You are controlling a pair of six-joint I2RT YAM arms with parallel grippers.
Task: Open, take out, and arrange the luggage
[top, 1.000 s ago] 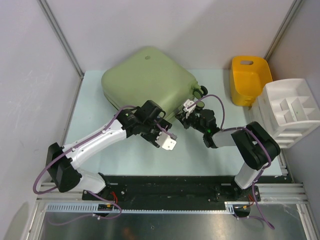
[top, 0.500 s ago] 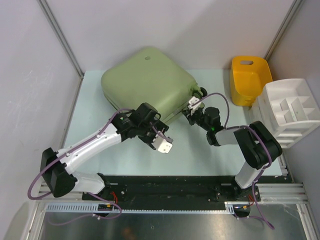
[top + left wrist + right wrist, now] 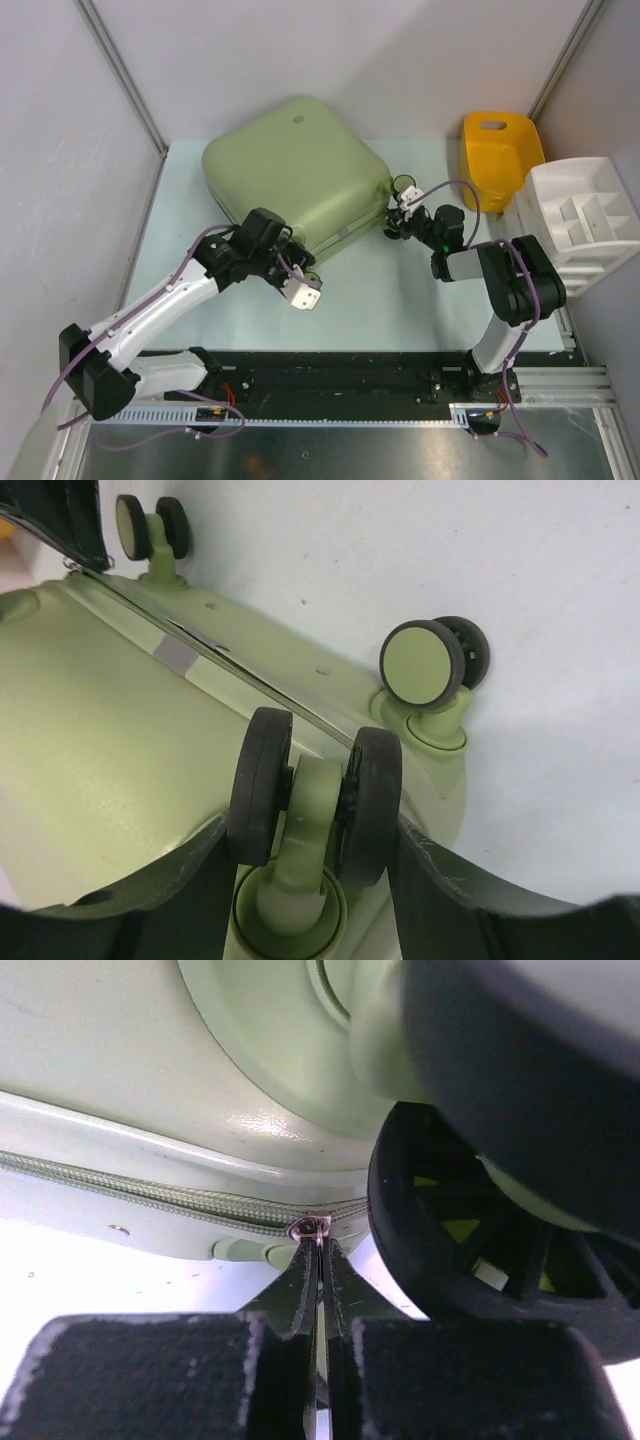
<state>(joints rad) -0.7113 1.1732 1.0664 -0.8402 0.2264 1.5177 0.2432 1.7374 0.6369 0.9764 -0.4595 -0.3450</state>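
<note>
- Sage-green hard-shell suitcase (image 3: 295,165): lying flat, at 11 o'clock on the pale table (image 3: 380,300).
- White divided organizer tray (image 3: 585,220): at the 3 o'clock edge.
- Yellow plastic tub (image 3: 500,155): at 2 o'clock.
- Left gripper (image 3: 308,830): spread wide, its fingers either side of a twin caster wheel (image 3: 262,785) at the case's 6 o'clock corner.
- Right gripper (image 3: 322,1335): pinched tight on the zipper pull (image 3: 318,1235), at the case's 4 o'clock corner.
</note>
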